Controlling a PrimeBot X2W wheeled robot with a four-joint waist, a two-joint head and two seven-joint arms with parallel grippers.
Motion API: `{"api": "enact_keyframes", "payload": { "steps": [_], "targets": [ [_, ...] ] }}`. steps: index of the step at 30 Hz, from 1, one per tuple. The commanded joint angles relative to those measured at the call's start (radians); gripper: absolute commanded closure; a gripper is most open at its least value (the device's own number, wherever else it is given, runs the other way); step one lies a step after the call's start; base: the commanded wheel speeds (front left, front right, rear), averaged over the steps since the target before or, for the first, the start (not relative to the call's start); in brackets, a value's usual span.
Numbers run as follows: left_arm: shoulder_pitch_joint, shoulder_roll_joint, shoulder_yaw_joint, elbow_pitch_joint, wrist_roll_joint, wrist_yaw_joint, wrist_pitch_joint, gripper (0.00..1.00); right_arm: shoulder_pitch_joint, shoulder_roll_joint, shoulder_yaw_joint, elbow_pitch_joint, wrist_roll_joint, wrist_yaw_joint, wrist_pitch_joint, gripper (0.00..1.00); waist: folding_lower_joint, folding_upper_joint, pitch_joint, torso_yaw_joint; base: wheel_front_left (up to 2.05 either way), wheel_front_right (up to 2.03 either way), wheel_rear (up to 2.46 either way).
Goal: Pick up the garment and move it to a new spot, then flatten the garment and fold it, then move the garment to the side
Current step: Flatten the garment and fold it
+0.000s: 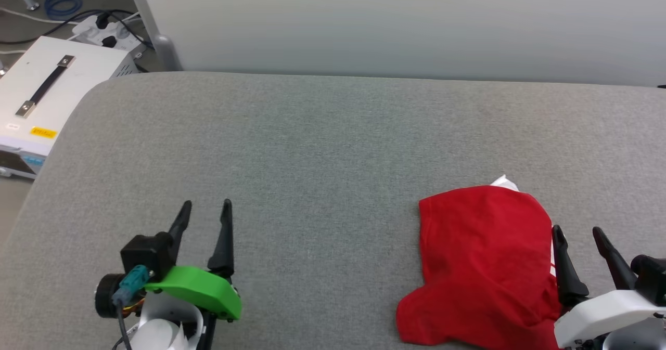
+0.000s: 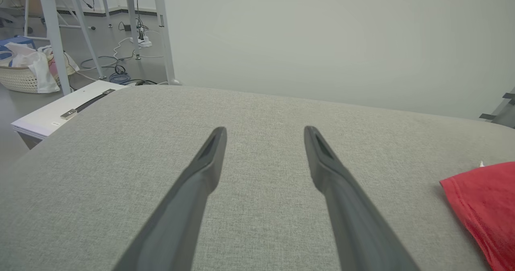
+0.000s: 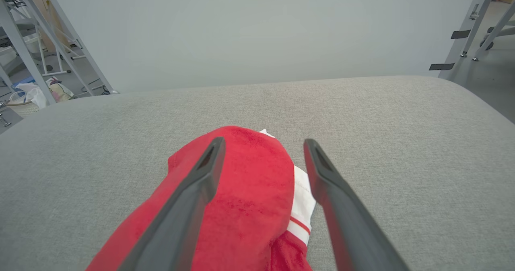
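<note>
The garment (image 1: 484, 267) lies folded in a red bundle on the grey table at the near right, with a bit of white sleeve showing at its far and right edges. In the right wrist view the garment (image 3: 245, 198) sits under and between the fingers, its white red-striped sleeve to the right. My right gripper (image 1: 577, 231) stands open just at the garment's right edge, holding nothing. My left gripper (image 1: 206, 205) is open over bare table at the near left, well apart from the cloth. The garment's corner (image 2: 487, 206) shows at the right in the left wrist view.
The grey padded table (image 1: 322, 147) spreads wide to the left and far side of the garment. A white case with a black handle (image 1: 47, 90) stands off the table's far left corner, with cables and a power strip (image 1: 104, 33) on the floor. A pale wall panel (image 1: 395, 22) backs the table.
</note>
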Motion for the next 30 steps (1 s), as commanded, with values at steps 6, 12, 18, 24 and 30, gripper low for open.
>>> {"api": "enact_keyframes", "payload": {
  "steps": [6, 12, 18, 24, 30],
  "targets": [
    [-0.066, -0.007, -0.085, 0.007, 0.012, -0.058, 0.100, 0.00, -0.016, -0.003, 0.051, -0.089, -0.028, -0.001, -0.005, 0.00, 0.0000, -0.0001, 0.018, -0.058, 0.00, 0.00, 0.00],
    [-0.202, -0.037, -0.187, 0.049, 0.011, -0.145, 0.241, 0.00, -0.034, -0.003, 0.078, -0.132, -0.031, -0.001, 0.000, 0.00, 0.0000, -0.0001, 0.069, -0.107, 0.00, 0.00, 0.00],
    [-0.375, -0.087, -0.295, 0.121, 0.002, -0.218, 0.374, 0.00, -0.060, -0.003, 0.080, -0.142, -0.021, -0.001, -0.005, 0.00, 0.0000, -0.0001, 0.132, -0.148, 0.00, 0.00, 0.00],
    [-0.527, -0.114, -0.423, 0.232, -0.023, -0.244, 0.486, 0.00, -0.092, -0.003, 0.089, -0.134, -0.002, -0.001, -0.020, 0.00, 0.0000, -0.0001, 0.188, -0.191, 0.00, 0.00, 0.00],
    [-0.676, -0.093, -0.597, 0.334, -0.093, -0.246, 0.586, 0.00, -0.118, -0.003, 0.109, -0.110, 0.022, -0.001, -0.044, 0.00, 0.0000, -0.0001, 0.243, -0.228, 0.00, 0.00, 0.00]
  ]
}}
